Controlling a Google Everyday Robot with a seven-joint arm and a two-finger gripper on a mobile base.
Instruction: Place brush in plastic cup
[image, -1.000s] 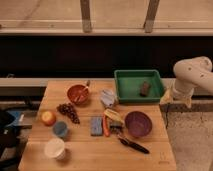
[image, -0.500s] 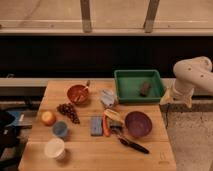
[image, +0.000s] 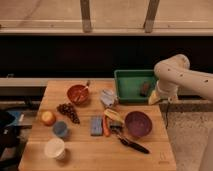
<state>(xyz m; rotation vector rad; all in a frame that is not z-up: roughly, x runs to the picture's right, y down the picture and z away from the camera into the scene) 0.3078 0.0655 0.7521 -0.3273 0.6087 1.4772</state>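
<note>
Gripper (image: 155, 98) hangs off the white arm (image: 172, 75) at the table's right back corner, just beside the right edge of the green tray (image: 129, 75). Fingers apart, wide but not all the way, nothing held, touching nothing that can be made out.

Wooden table (image: 85, 152) carries everything. Green tray at back right, a dark lump (image: 145, 88) inside it. Purple bowl (image: 138, 123) in front of the tray, right side. Red bowl (image: 78, 94) back centre-left, with something sticking up out of it. White cup (image: 55, 148) at front left.

Brush (image: 131, 144) lies flat on the table just in front of the purple bowl, angled toward the front right, well apart from the gripper.

Plastic cup (image: 60, 129) sits upright on the left, between the white cup and the grapes (image: 67, 110), well apart from the brush.

Blue sponge (image: 96, 125) in the middle, with a yellow banana (image: 114, 116) between it and the purple bowl.
</note>
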